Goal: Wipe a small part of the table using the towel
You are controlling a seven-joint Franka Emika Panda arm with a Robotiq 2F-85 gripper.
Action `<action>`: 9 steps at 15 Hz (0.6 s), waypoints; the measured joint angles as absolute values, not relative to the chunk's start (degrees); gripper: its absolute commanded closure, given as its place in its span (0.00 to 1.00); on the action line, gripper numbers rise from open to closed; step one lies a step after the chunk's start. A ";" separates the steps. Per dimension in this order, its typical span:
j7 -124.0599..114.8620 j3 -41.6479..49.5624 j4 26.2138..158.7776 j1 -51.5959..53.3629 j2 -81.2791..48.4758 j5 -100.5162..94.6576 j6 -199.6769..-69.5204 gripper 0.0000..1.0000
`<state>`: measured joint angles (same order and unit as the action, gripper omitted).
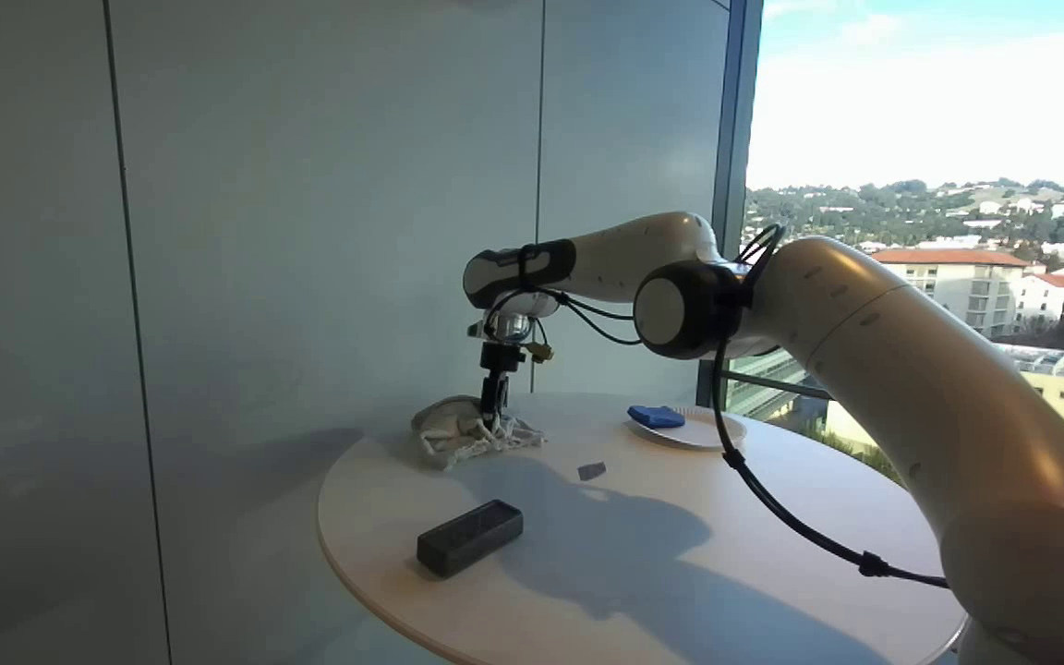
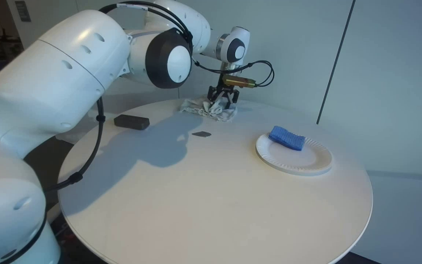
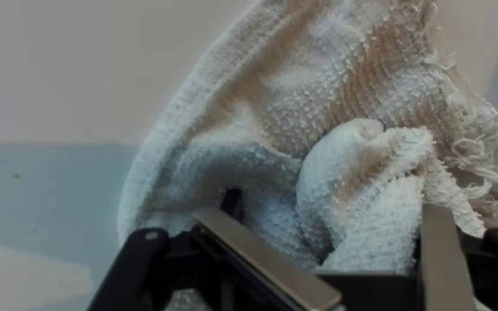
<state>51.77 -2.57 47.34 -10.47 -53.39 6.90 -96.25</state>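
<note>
Resting on plate (image 2: 294,160), blue sponge (image 2: 287,138), tool (image 2: 220,105) straddling fold of towel (image 3: 301,121)

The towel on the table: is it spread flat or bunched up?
Bunched up. In the wrist view, the towel shows deep creases, and a thick fold sits inside the open claw.

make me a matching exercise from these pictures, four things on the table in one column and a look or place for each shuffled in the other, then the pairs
Things:
1. towel
2. blue item
3. plate
4. block

Looks or places:
a. round, with a ridged rim
b. dark and oblong
c. rumpled, at the fingers
d. resting on the plate

Pairs: 1-c, 2-d, 3-a, 4-b
</note>
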 measured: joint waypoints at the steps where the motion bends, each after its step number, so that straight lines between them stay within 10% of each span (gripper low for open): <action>1: 51.67 -2.49 45.84 -10.63 -54.30 6.47 -95.58 0.57; 6: 48.65 0.14 41.79 -10.94 -55.10 3.48 -93.84 0.93; 9: 45.31 3.29 41.69 -11.01 -52.47 1.07 -90.96 0.91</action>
